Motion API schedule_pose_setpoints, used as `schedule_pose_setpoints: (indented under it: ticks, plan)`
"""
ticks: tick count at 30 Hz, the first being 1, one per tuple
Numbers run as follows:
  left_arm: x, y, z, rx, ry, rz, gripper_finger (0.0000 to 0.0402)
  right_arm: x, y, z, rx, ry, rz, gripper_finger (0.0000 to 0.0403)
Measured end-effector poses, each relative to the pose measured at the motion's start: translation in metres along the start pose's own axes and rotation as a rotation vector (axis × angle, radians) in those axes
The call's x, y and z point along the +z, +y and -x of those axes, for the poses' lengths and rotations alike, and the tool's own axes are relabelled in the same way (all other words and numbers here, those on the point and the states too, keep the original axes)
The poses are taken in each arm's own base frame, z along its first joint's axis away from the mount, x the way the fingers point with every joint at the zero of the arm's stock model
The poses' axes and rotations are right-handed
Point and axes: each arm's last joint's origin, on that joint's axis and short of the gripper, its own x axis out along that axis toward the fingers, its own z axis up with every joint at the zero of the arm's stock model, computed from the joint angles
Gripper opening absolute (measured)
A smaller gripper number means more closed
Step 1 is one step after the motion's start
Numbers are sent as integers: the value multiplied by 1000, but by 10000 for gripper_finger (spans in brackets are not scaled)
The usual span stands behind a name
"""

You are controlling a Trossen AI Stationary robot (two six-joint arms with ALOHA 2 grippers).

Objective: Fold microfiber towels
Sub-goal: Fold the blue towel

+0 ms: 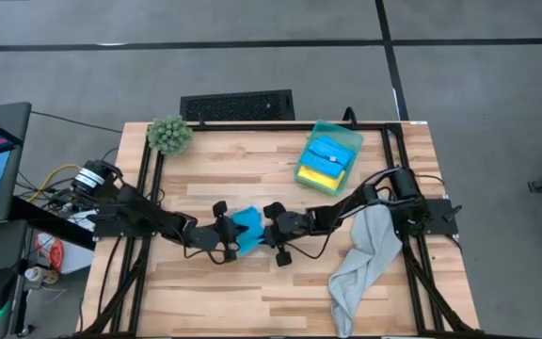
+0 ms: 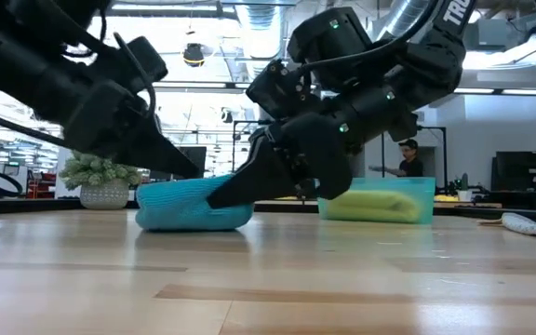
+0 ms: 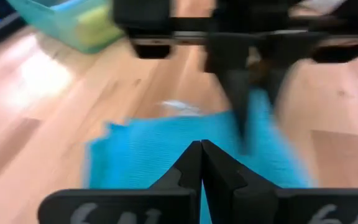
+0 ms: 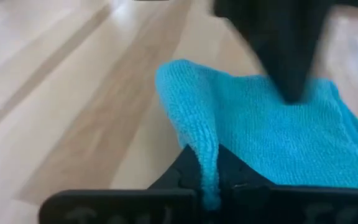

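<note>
A bright blue microfiber towel [image 1: 248, 226] lies bunched at the middle of the wooden table, its underside on the boards [image 2: 184, 209]. My left gripper [image 1: 226, 231] is at its left side and my right gripper [image 1: 269, 226] at its right side, both of them shut. In the left wrist view the towel [image 3: 148, 155] spreads beyond my left gripper [image 3: 201, 149]. The right wrist view shows a raised fold [image 4: 197, 124] running into my right gripper [image 4: 209, 171]. My left gripper is shut at the towel's left edge [image 3: 179, 146], slanting down from the table's left side. Its own fingers hide the place where their tips meet, so whether one layer, several or none is between them cannot be told. My right gripper pinches a raised fold at the towel's right edge [image 4: 211, 155] between its two fingers, slanting down from the table's right side. The cloth rises in a ridge at the fingers while the rest lies on the table.
A translucent green bin [image 1: 356, 141] at the back right holds folded blue and yellow towels. A pale grey towel [image 1: 365, 259] lies limp at the right, reaching the near edge. A fuzzy green plant [image 1: 169, 135] stands at the far left corner. A person [image 2: 408, 158] shows beyond the table.
</note>
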Motion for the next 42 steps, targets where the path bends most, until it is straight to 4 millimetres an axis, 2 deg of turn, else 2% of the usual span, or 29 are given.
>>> schedule_pose_setpoints:
  ticks: [4, 7, 10, 16, 26, 30, 35, 42]
  plan:
    - [-2, 6, -7, 13, 22, -39, 0, 0, 6, 0, 24, 4, -7, 22]
    - [0, 11, -10, 9, 17, -63, 0, 2, 11, 0, 44, -1, -25, 36]
    - [2, 11, -12, -49, 22, -58, 0, 2, 15, 0, 69, -4, -56, 43]
    - [-1, 11, -11, -56, 43, -35, 0, 9, 19, 4, 101, -23, -80, 35]
    - [-4, 3, -5, -80, 44, 15, 0, 37, -4, 29, 56, -63, -83, 37]
    - [-11, -1, -9, -81, 52, 33, 0, 36, -11, 30, 48, -57, -85, 35]
    - [-27, -16, -23, -113, 64, 51, 0, 35, -13, 30, 60, -53, -93, 36]
    - [-33, -36, -38, -101, 53, 48, 0, 27, -25, 27, 57, -44, -116, 33]
